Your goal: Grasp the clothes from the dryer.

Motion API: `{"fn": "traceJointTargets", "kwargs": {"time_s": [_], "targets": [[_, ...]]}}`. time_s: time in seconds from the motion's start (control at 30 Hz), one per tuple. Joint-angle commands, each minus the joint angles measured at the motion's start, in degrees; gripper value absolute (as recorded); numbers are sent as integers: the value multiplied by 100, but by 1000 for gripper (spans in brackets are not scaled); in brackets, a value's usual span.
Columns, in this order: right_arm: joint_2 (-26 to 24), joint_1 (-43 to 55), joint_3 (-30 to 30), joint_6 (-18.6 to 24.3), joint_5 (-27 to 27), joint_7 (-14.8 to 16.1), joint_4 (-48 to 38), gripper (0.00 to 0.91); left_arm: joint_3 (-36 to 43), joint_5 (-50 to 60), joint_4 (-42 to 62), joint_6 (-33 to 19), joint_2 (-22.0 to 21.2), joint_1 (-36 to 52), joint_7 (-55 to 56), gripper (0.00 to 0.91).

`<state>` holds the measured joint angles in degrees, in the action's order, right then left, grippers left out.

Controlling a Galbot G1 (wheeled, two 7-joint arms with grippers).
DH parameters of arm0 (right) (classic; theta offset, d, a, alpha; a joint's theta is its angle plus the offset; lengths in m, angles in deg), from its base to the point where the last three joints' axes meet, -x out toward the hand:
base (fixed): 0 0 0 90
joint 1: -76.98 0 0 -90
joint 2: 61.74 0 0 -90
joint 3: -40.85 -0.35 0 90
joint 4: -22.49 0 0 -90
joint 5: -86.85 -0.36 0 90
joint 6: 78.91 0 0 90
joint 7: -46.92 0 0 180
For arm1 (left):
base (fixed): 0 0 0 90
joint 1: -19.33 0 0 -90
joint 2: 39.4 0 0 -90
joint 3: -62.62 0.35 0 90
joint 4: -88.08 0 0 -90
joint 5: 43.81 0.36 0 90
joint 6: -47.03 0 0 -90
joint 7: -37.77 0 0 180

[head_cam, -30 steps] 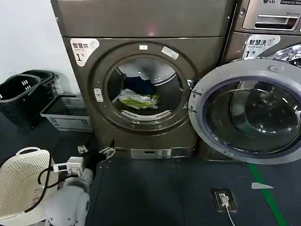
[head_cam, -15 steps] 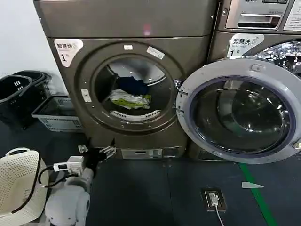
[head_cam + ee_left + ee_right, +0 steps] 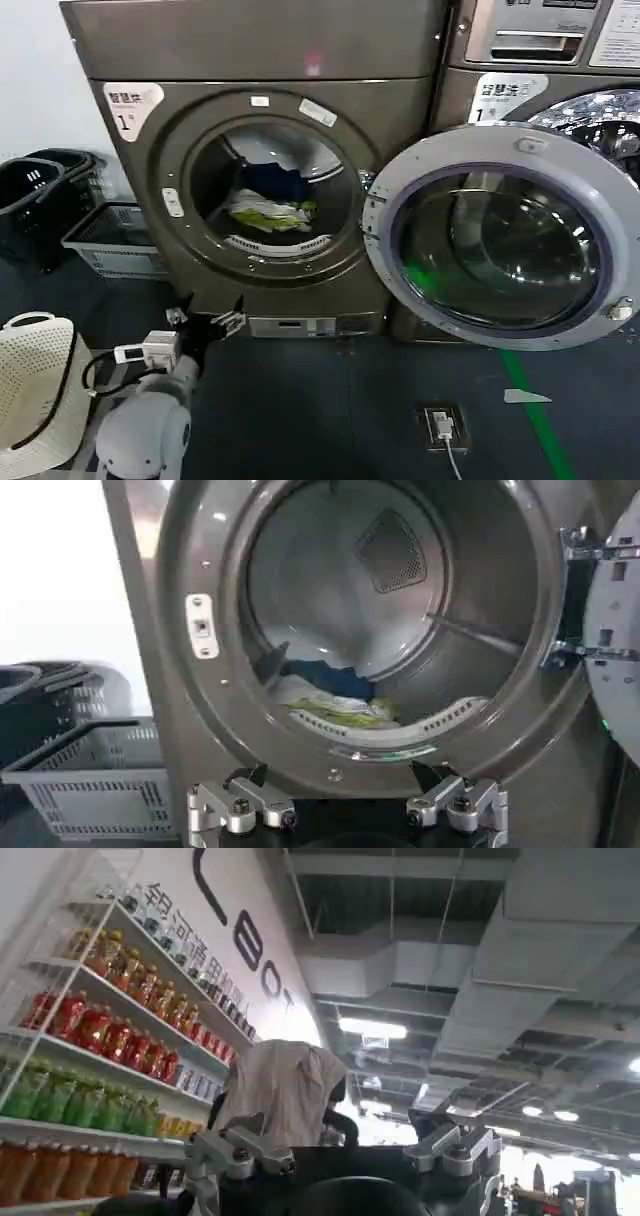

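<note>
Jaws parted, left gripper (image 3: 207,322) fronts dryer (image 3: 150,190) stickered "1" (image 3: 128,107).

The dryer (image 3: 265,180) and its open door (image 3: 500,235) have slid leftward in view — camera panning.

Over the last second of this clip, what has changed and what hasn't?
The head view has swung: the dryer and its open door sit further left in frame. The left end effector hangs open, low before the dryer, same place in frame. The clothes lie untouched in the drum; nothing grasped.
</note>
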<state>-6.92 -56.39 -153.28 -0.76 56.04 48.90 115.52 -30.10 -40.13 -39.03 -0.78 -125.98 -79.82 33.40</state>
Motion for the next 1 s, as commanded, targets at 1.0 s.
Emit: {"fn": "traceJointTargets", "kwargs": {"time_s": [1.0], "targets": [[67, 15, -130, 241, -276, -574, -100, 907, 46, 133, 49, 281, -17, -36, -48, 907]]}}
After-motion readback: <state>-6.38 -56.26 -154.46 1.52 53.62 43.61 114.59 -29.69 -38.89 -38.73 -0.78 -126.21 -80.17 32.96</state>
